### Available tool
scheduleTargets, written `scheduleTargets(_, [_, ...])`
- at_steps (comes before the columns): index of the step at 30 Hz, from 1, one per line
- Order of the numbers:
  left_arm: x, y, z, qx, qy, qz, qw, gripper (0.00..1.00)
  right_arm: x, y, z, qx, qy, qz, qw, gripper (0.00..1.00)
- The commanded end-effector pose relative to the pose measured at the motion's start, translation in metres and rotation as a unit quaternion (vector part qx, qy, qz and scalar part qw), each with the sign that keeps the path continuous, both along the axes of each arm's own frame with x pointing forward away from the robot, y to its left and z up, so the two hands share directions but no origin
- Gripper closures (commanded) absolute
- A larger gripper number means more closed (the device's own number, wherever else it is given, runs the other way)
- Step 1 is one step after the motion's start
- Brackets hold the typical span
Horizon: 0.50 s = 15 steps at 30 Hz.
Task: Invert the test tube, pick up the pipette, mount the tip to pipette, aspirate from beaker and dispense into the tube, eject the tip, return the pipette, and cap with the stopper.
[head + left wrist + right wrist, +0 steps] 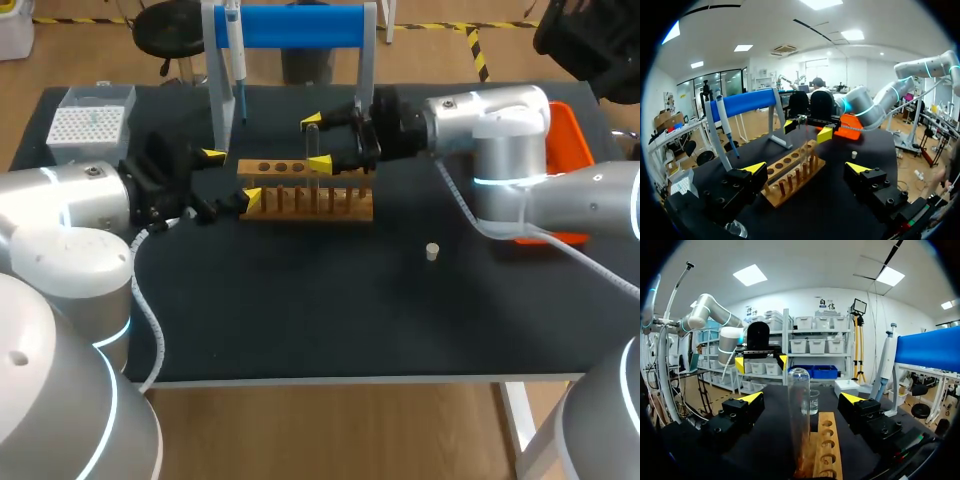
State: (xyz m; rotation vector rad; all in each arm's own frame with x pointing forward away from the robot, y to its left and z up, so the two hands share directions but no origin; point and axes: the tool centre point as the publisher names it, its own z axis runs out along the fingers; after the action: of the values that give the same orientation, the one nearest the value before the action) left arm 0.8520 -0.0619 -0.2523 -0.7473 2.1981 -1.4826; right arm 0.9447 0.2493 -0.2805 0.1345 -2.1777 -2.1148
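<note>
Head view: table [330, 320], blue-barred stand [290, 25] at the far edge with the pipette [237, 60] hanging on it. Tip box [88, 125] is at the far left corner. Rack [305, 203] sits mid-table, long axis side to side, just in front of the stand's posts. Right gripper [315, 142] comes in from the right over the rack, fingers apart. Left gripper [231, 176] is at the rack's left end, also apart, holding nothing. Tube [313, 160] stands upright on the rack, rounded end up, long axis vertical. It is centred between the right fingers but untouched (right wrist view shows gaps both sides). The right arm is clearly the nearer one. It probably needs to close, then lift straight up before turning. The posts behind and the left gripper crowd that side; open room lies toward the near edge. Stopper [432, 251] sits alone there, well apart from the rack.
</note>
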Motion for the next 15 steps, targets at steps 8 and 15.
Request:
scheduleTargets(8, [-0.0008, 0.0011, -0.0017, -0.002, -0.002, 0.0, 1.0, 0.0, 0.0002, 0.0069, -0.0052, -0.001, 0.003, -0.012, 1.0, 0.07])
scheduleTargets(15, [-0.0008, 0.0011, -0.0017, -0.002, -0.002, 0.0, 1.0, 0.0, 0.0004, 0.0066, -0.0059, -0.001, 0.004, -0.015, 1.0, 0.53])
